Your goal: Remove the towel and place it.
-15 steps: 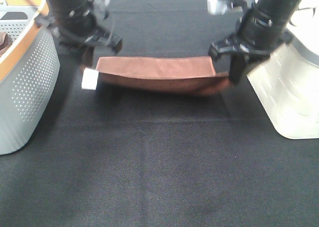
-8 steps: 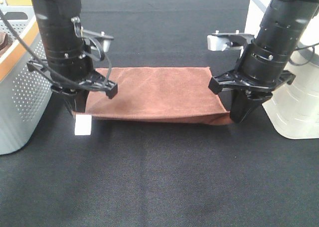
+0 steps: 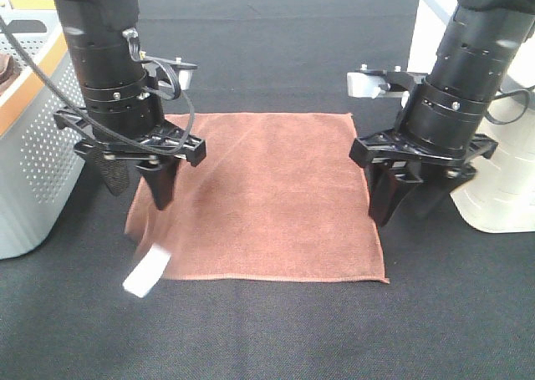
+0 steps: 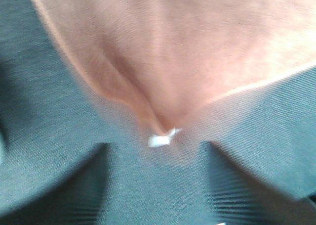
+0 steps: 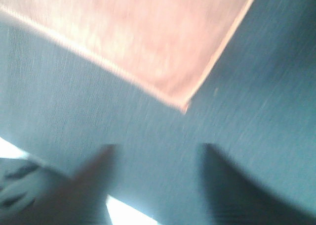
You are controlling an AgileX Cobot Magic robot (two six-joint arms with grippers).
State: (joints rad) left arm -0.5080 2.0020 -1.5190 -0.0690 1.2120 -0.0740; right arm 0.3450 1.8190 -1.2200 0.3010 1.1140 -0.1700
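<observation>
The reddish-brown towel (image 3: 267,196) lies spread nearly flat on the black table. Its near left corner is slightly rumpled, and its white tag (image 3: 146,271) shows blurred at that corner. My left gripper (image 3: 140,188) is open just above the near left corner. In the left wrist view the towel (image 4: 173,52) ends in its tagged corner (image 4: 160,140), ahead of the parted fingers (image 4: 94,185). My right gripper (image 3: 403,205) is open above the towel's right edge. In the right wrist view the towel's corner (image 5: 185,104) lies on the table ahead of the gripper (image 5: 158,180).
A grey perforated basket with an orange rim (image 3: 33,163) stands at the left, with a bit of dark brown cloth (image 3: 7,63) inside. A white basket (image 3: 501,188) stands at the right. Black tablecloth (image 3: 267,338) runs in front of the towel.
Both grippers drew the towel's front edge toward the camera, unfolding it from a narrow hanging band to a flat square. Both then opened and let go; the tag dropped.
</observation>
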